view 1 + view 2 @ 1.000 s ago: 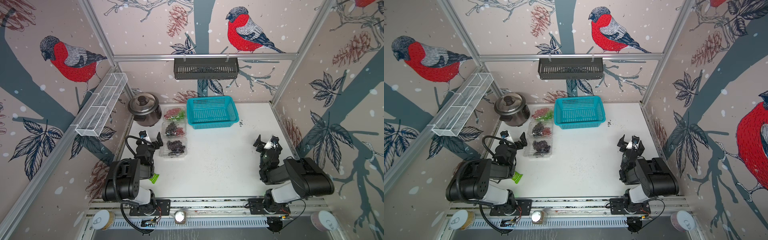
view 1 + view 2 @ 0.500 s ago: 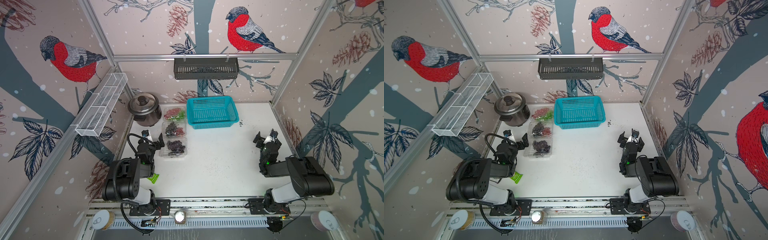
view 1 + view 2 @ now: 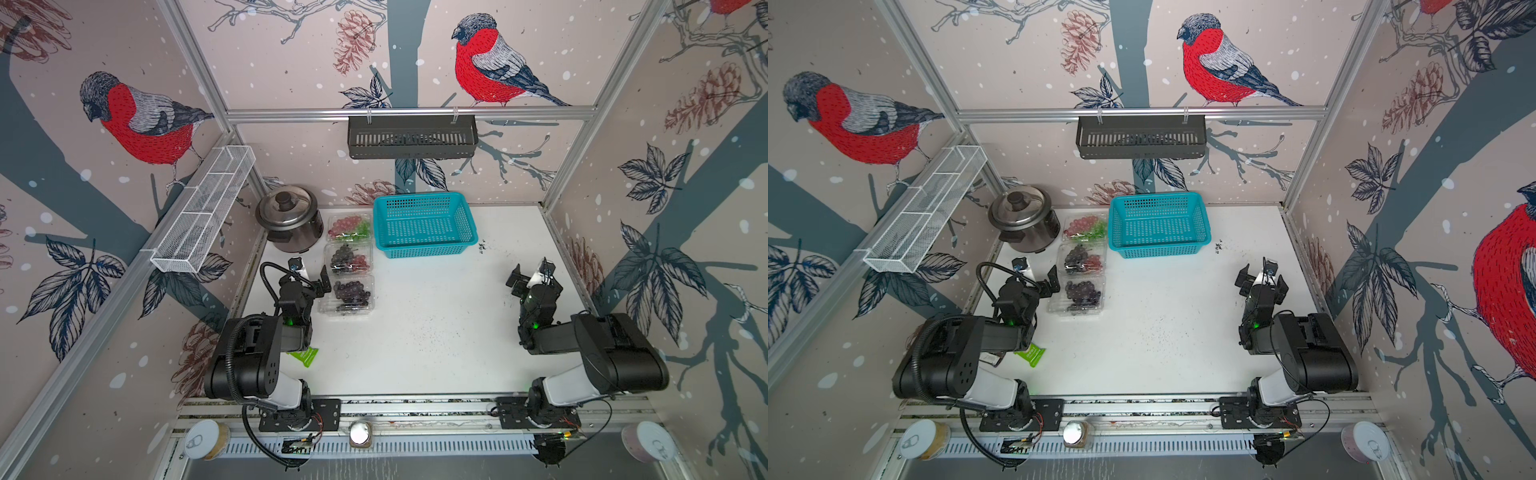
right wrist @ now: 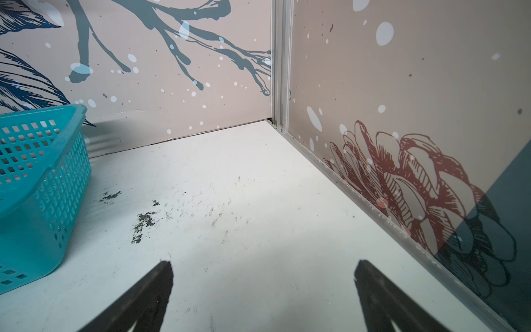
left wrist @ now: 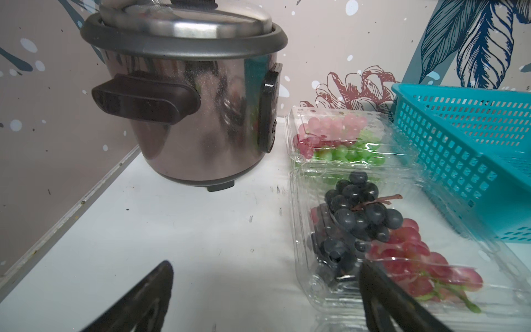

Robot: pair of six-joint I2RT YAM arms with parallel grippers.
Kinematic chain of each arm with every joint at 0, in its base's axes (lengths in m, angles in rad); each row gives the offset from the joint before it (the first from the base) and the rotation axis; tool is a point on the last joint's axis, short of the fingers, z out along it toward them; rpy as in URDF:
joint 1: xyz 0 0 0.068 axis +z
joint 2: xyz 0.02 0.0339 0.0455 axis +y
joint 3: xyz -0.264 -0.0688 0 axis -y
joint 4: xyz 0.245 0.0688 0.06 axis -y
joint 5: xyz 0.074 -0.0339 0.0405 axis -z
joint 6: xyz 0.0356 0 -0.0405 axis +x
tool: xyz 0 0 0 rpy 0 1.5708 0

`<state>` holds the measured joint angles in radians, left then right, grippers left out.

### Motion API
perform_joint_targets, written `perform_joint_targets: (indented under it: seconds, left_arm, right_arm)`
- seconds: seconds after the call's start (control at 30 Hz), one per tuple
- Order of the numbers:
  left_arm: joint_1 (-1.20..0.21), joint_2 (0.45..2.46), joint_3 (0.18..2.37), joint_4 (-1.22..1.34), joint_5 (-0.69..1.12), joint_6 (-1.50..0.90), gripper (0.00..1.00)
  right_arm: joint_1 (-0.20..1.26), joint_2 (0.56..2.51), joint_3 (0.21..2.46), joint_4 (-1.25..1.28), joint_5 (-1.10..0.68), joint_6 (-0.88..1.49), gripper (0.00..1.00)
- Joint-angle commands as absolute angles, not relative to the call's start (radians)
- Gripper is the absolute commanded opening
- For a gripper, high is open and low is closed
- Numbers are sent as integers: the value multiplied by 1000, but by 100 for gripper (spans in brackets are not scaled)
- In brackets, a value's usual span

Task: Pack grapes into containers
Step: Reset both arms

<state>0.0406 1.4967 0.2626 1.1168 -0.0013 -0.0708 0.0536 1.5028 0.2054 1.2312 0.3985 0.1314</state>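
R gripper [image 3: 535, 281] has shifted a little toward the back wall [image 3: 511, 183] vs 1 s ago, its arm [image 3: 555, 332] stretched out a bit more. L gripper [image 3: 309, 276] has edged slightly toward the nearest plastic box [image 3: 366, 311].

The basket [image 3: 424, 249] is teal, the rice cooker [image 3: 289, 218] steel-grey, the grapes [image 3: 352, 292] green, red and dark purple.

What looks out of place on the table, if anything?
A green packet lies half under the left arm near the front of the table, away from everything else. Dark flaky smudges mark the white surface beside the blue basket. The grape containers stand in a neat row.
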Motion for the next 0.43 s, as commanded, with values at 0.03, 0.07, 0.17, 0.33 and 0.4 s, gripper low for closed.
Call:
perform_joint_targets:
  seconds: [0.03, 0.07, 0.17, 0.33, 0.4]
  left_arm:
    - [37, 1498, 271, 1132, -12, -55, 99]
    - [38, 1499, 271, 1132, -14, -56, 99]
    - [37, 1499, 271, 1131, -14, -55, 99]
    - [36, 1497, 270, 1131, -15, -55, 98]
    - [36, 1497, 271, 1130, -21, -55, 99]
  right_arm:
    - [54, 1501, 210, 1244, 402, 139, 100]
    - [54, 1500, 210, 1244, 402, 139, 100]
    - [54, 1499, 210, 1244, 402, 139, 100]
    - [54, 1499, 210, 1244, 403, 140, 100]
    - [54, 1499, 210, 1244, 402, 140, 100]
